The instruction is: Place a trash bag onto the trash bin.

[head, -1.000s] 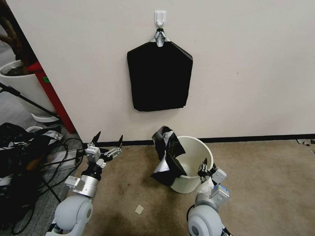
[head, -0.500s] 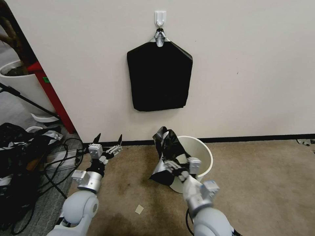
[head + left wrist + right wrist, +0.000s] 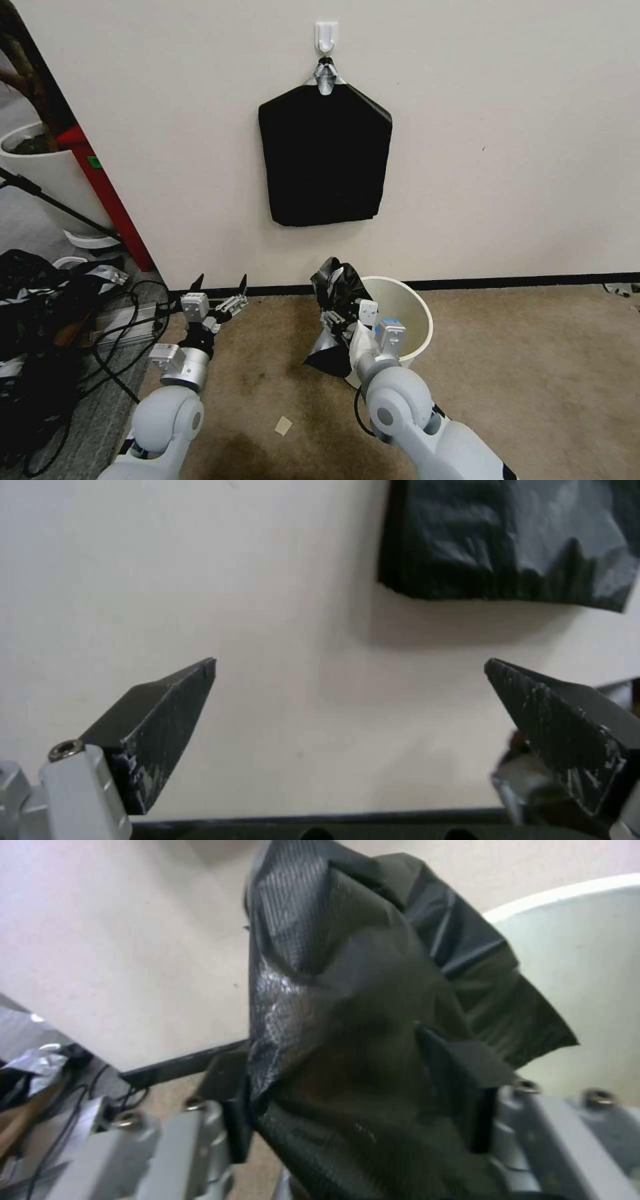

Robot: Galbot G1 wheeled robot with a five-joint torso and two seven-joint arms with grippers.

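The right hand (image 3: 337, 319) was at the trash bin's (image 3: 415, 319) rim at about 9 o'clock, its fingers (image 3: 460, 1080) set either side of the trash bag (image 3: 341, 293) with the crinkled black plastic bunched between them; whether they were clamped tight on it I could not tell. The bag was draped over that side of the rim, part rising above it and part hanging down the outside toward the carpet (image 3: 533, 373). The left hand (image 3: 219, 285) hovered well apart at 9 o'clock from the bin, near the wall (image 3: 500, 133), its fingers (image 3: 167, 700) spread wide and holding nothing.
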